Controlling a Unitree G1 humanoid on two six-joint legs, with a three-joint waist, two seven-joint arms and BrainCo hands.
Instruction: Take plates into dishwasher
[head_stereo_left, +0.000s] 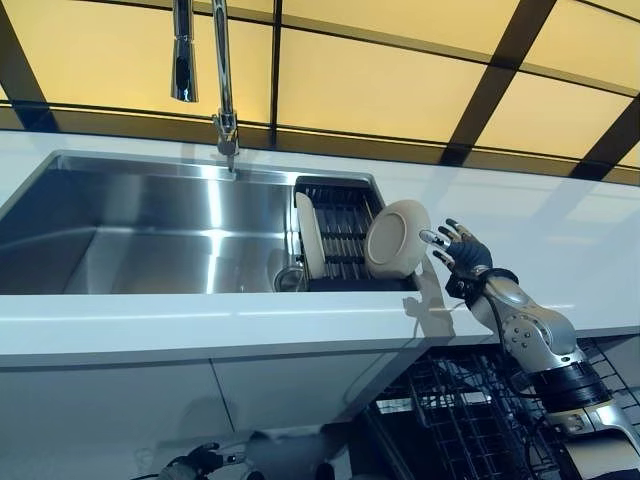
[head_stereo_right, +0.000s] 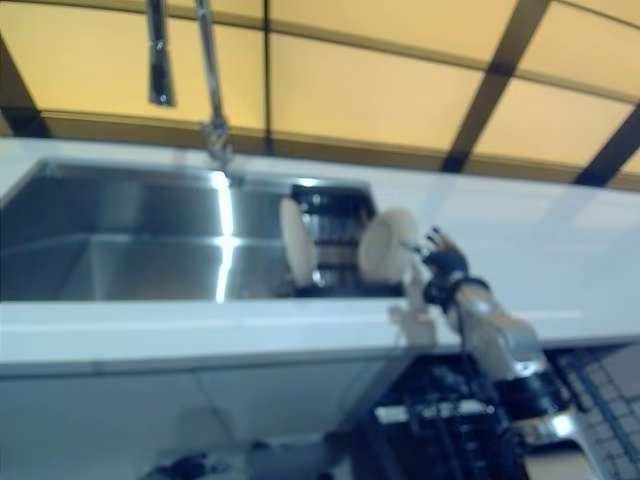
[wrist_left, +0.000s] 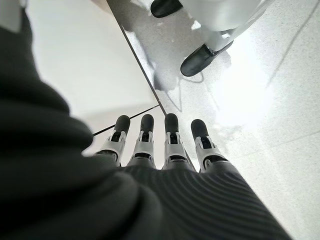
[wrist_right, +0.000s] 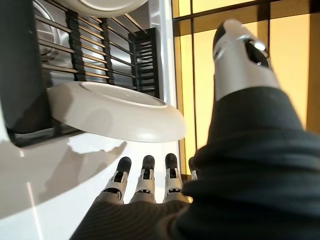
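Observation:
Two cream plates stand on edge in a black dish rack (head_stereo_left: 342, 215) at the right end of the steel sink (head_stereo_left: 150, 230). One plate (head_stereo_left: 310, 235) is at the rack's left side, the other plate (head_stereo_left: 397, 238) leans at its right side. My right hand (head_stereo_left: 462, 255) is open over the counter just right of that right plate, fingers spread toward its rim. In the right wrist view the plate's rim (wrist_right: 125, 112) lies just past the straight fingers (wrist_right: 145, 177), with the thumb (wrist_right: 240, 55) apart from it. My left hand (head_stereo_left: 195, 462) hangs low by the cabinet, open, fingers (wrist_left: 170, 137) pointing at the floor.
A tall faucet (head_stereo_left: 222, 80) rises behind the sink. The white countertop (head_stereo_left: 200, 320) runs along the front. Below it at the right, the dishwasher's dark wire rack (head_stereo_left: 450, 410) is pulled out under my right arm. A yellow panelled wall lies behind.

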